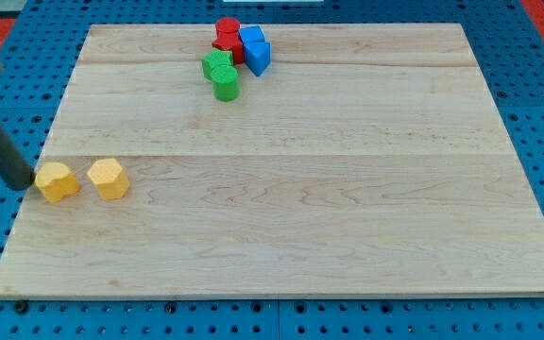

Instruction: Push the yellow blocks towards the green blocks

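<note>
Two yellow blocks lie at the board's left edge: a rounded one and a hexagonal one to its right, with a small gap between them. My tip rests just left of the rounded yellow block, at the board's edge, close to or touching it. Two green blocks sit near the view's top centre: a star-like one and a cylinder just below it.
Two red blocks and two blue blocks cluster right above and beside the green ones. The wooden board lies on a blue pegboard surface.
</note>
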Robot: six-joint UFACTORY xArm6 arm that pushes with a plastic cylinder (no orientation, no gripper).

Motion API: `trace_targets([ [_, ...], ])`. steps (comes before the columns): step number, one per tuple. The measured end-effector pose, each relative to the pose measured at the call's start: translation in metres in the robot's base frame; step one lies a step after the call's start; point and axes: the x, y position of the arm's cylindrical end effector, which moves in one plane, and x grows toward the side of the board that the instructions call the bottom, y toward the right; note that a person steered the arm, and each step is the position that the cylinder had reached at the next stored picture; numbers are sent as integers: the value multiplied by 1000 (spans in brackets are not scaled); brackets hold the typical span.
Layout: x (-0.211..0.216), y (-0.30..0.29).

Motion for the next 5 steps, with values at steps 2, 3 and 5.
trace_targets([
  [2, 8, 114],
  [3, 19, 140],
  [5, -49, 234],
])
